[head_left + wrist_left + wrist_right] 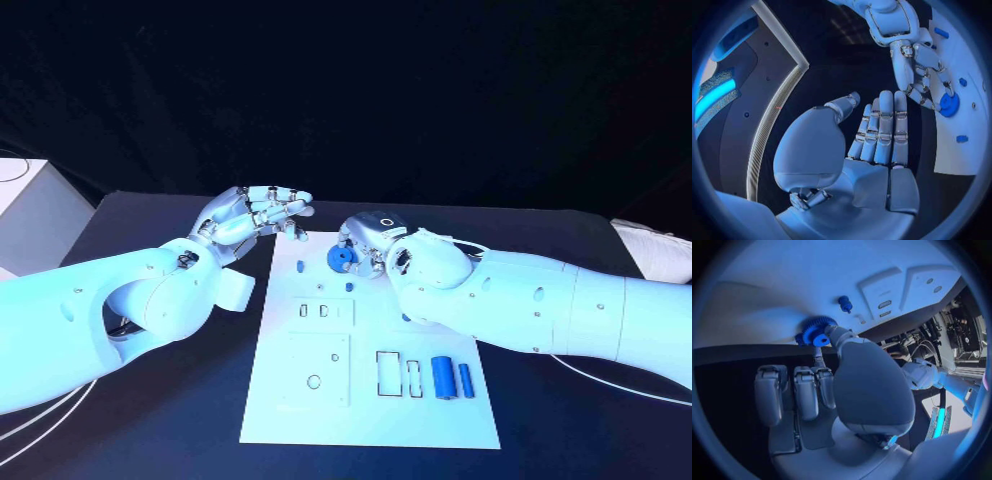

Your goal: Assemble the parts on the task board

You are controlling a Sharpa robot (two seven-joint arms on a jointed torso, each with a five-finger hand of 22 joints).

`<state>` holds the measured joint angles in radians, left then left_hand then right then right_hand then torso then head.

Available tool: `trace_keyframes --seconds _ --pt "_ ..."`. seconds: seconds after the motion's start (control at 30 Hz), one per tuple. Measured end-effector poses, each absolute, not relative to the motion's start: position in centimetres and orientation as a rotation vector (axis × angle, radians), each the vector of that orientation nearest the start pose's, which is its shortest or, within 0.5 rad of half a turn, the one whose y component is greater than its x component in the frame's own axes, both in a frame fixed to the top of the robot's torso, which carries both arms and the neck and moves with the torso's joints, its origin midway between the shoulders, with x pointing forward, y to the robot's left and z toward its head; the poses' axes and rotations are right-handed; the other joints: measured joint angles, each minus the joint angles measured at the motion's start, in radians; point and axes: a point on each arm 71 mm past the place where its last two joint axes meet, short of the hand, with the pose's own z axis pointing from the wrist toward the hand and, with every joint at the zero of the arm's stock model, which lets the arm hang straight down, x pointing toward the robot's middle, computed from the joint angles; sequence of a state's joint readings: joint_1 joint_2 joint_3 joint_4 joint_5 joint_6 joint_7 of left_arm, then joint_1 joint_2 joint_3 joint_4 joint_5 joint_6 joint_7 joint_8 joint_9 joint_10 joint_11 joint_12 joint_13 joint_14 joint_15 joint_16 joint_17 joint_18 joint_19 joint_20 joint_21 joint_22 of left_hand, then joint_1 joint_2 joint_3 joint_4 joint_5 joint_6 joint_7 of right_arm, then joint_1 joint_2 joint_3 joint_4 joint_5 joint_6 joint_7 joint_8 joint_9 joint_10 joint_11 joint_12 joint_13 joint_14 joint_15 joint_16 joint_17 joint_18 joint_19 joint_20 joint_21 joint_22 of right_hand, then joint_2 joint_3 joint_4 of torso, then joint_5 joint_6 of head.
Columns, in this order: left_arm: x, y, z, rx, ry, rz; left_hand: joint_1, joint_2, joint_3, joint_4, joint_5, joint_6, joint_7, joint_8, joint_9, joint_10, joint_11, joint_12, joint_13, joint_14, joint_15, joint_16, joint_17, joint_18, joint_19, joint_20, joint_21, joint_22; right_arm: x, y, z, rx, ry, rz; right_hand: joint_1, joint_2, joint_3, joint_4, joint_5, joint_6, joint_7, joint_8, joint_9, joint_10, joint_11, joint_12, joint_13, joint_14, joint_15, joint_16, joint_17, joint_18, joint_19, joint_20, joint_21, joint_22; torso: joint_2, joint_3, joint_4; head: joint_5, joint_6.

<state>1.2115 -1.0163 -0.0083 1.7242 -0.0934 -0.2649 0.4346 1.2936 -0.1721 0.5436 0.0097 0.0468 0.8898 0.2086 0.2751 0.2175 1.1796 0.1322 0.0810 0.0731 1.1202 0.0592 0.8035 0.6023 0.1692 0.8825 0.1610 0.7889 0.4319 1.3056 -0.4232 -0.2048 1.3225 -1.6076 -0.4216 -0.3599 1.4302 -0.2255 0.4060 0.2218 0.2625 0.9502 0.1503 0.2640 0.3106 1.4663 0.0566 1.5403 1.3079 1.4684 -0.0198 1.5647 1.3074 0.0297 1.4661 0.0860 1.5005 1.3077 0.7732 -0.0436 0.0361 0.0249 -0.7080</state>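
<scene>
At the far end of the white rectangular task board (368, 400), the right hand (387, 243) pinches a blue toothed plastic gear (340, 257); seating it squarely likely needs gentle downward pressure. Beside the board, the left hand (257, 215) hovers empty, fingers loosely extended.

no readable text, no label, no brand, no number on the task board (310, 400), none on the blue parts (453, 377), none on the hands or arms
</scene>
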Motion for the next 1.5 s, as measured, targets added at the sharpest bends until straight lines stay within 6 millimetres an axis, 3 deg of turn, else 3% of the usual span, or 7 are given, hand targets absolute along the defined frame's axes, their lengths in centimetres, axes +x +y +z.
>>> trace_keyframes --seconds 0.27,0.4,0.63,0.73,1.13,1.3,1.5 --pt "45.3 22.8 -14.0 -0.951 1.394 -1.651 0.0 0.0 0.0 0.0 0.0 0.0 0.0 0.0 0.0 0.0 0.0 0.0 0.0 0.0 0.0 0.0 0.0 0.0 0.0 0.0 0.0 0.0 50.4 -5.0 -18.7 -0.321 1.551 0.533 -0.015 -0.015 0.016 -0.007 -0.006 0.001 -0.001 -0.008 0.001 0.0 0.0 -0.02 0.0 0.0 0.0 0.0 0.0 0.0 0.0 0.0 -0.012 0.0 -0.001 -0.0005 -0.0018 0.0 -0.001" --pt "45.3 22.8 -14.0 -0.951 1.395 -1.65 0.0 0.0 0.0 0.0 0.0 0.0 0.0 0.0 0.0 0.0 0.0 0.0 0.0 0.0 0.0 0.0 0.0 0.0 0.0 0.0 0.0 0.001 50.4 -5.1 -18.9 -0.32 1.555 0.532 -0.061 -0.023 0.012 -0.004 -0.08 -0.048 0.007 -0.055 0.014 0.0 0.011 -0.049 0.0 -0.002 0.009 -0.002 0.0 0.0 0.0 0.008 -0.022 0.0 -0.001 -0.0007 -0.0013 -0.001 0.0" --pt "45.3 22.8 -14.0 -0.951 1.396 -1.651 0.0 0.0 0.0 0.0 0.0 0.0 0.0 0.0 0.0 0.0 0.0 -0.004 0.001 0.0 0.0 0.0 0.0 0.0 -0.004 -0.004 0.0 0.002 50.4 -5.3 -19.1 -0.316 1.564 0.541 -0.062 0.0 -0.283 0.065 -0.13 -0.1 0.014 -0.121 -0.001 -0.001 0.025 -0.077 0.0 0.0 0.025 -0.004 0.0 0.0 0.0 0.022 -0.039 0.0 -0.001 -0.0008 -0.001 -0.001 0.0" --pt "45.4 22.9 -14.1 -0.952 1.396 -1.651 0.0 0.0 0.0 0.0 0.0 0.0 0.0 0.0 0.0 0.0 0.0 -0.004 0.001 0.0 0.0 0.0 0.0 0.0 -0.004 -0.004 0.0 0.002 50.3 -5.6 -19.1 -0.311 1.566 0.548 -0.07 0.007 -0.323 0.072 -0.143 -0.103 0.017 -0.121 0.0 0.0 0.025 -0.077 0.0 0.0 0.025 -0.004 0.001 0.0 0.0 0.022 -0.039 0.0 -0.002 -0.0007 -0.0013 -0.001 0.0" --pt "45.5 23.1 -14.1 -0.955 1.395 -1.643 0.0 0.0 0.0 0.0 0.0 0.0 0.0 0.0 0.0 0.0 0.0 -0.004 0.001 0.0 0.0 0.0 0.0 0.0 -0.004 -0.004 0.0 0.002 49.2 -9.3 -18.0 -0.22 1.517 0.606 -0.045 0.047 -0.302 0.067 -0.082 -0.068 0.019 -0.117 0.012 0.0 0.025 -0.071 0.0 0.0 0.025 -0.004 0.001 0.0 0.0 0.022 -0.039 0.0 -0.005 0.0002 -0.0064 -0.001 0.004" --pt "45.5 23.3 -14.1 -0.956 1.393 -1.638 0.0 0.0 0.0 0.0 0.0 0.0 0.0 0.0 0.0 0.0 0.0 -0.004 0.001 0.0 0.0 0.0 0.0 0.0 -0.004 -0.004 0.0 0.002 49.1 -11.4 -16.9 -0.153 1.492 0.637 -0.027 0.065 -0.274 0.064 -0.058 -0.064 0.018 -0.113 0.014 0.0 0.025 -0.066 0.0 0.0 0.025 -0.004 0.001 0.0 0.0 0.022 -0.031 0.0 -0.011 0.0007 -0.0141 0.001 0.007" --pt "45.6 23.3 -14.1 -0.957 1.393 -1.637 -0.004 0.004 0.0 0.0 0.0 0.0 0.0 0.0 0.001 0.0 0.0 -0.004 0.001 0.0 0.0 0.0 0.0 0.0 -0.007 0.0 0.004 0.003 49.1 -11.5 -16.5 -0.106 1.509 0.686 -0.052 0.132 -0.203 0.063 0.027 -0.064 0.018 -0.133 0.01 0.0 0.025 -0.055 0.0 0.0 0.025 -0.004 0.001 0.0 0.0 0.022 -0.019 0.0 -0.016 0.0014 -0.0235 0.005 0.009"
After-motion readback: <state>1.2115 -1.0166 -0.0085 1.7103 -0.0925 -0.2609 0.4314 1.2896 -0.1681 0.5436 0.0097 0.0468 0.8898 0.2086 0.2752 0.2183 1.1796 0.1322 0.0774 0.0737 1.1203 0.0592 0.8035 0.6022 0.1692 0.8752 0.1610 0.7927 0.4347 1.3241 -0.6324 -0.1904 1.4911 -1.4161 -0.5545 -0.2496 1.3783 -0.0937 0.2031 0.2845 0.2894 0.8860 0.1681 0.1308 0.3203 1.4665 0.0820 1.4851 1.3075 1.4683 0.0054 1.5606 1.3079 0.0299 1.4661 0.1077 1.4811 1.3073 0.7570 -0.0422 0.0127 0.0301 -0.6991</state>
